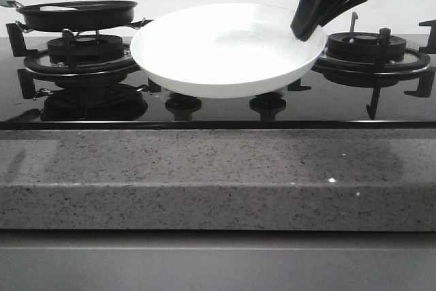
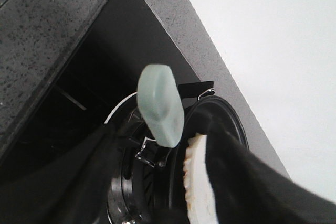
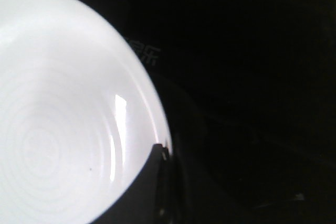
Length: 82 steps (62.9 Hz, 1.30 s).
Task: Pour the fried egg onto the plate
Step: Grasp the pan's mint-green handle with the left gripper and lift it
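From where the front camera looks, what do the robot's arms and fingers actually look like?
Only the right gripper shows there: glossy black, angular, tapering to blunt fingers. The wrist views show dark, blurred fingers. No cables, markings or other colours are visible.

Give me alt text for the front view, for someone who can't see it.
A white plate is held tilted above a black glass stove by the right gripper, which clamps its rim. A black frying pan sits on the back-left burner; a speckled grey counter edge fills the foreground.
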### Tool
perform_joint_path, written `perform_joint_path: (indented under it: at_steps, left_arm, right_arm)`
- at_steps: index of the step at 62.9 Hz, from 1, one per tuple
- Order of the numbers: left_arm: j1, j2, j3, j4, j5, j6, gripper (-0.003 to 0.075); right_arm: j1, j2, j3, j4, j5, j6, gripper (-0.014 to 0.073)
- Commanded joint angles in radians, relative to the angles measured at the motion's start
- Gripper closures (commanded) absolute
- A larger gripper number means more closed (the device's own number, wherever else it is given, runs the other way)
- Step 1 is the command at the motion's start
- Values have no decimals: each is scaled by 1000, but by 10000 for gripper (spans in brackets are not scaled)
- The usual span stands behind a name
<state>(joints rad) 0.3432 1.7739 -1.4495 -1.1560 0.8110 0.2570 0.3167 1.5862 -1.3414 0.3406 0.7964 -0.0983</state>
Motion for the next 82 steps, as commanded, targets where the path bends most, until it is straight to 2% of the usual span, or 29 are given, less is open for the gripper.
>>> perform_joint_path:
  at_steps: [1, 5, 9, 34, 40, 46, 69, 76, 82]
  left_arm:
    - [-6, -39, -47, -63, 3, 26, 216]
    - [-14, -32, -52, -63, 5, 26, 153]
    - [-18, -22, -55, -63, 3, 29, 122]
    - [-67, 94, -157, -102, 1, 29, 134]
    - [-65, 102, -169, -102, 10, 29, 211]
    - [-63, 102, -174, -97, 16, 29, 344]
    - [-63, 102, -175, -97, 33, 29, 741]
    - [-54, 102, -180, -157, 64, 29, 741]
    - [-36, 94, -196, -253, 125, 83, 741]
  right_arm:
    - [0, -50, -26, 28, -43, -11, 700]
    - [0, -50, -26, 28, -43, -11, 700]
    - [0, -50, -26, 28, -43, -11, 700]
    - [0, -50, -26, 28, -43, -11, 700]
    - [0, -50, -26, 28, -43, -11, 700]
    - [0, -50, -26, 28, -42, -11, 700]
    - [0, -50, -26, 28, -41, -11, 700]
    - [0, -50, -26, 28, -41, -11, 700]
    - [0, -50, -26, 28, -41, -11, 700]
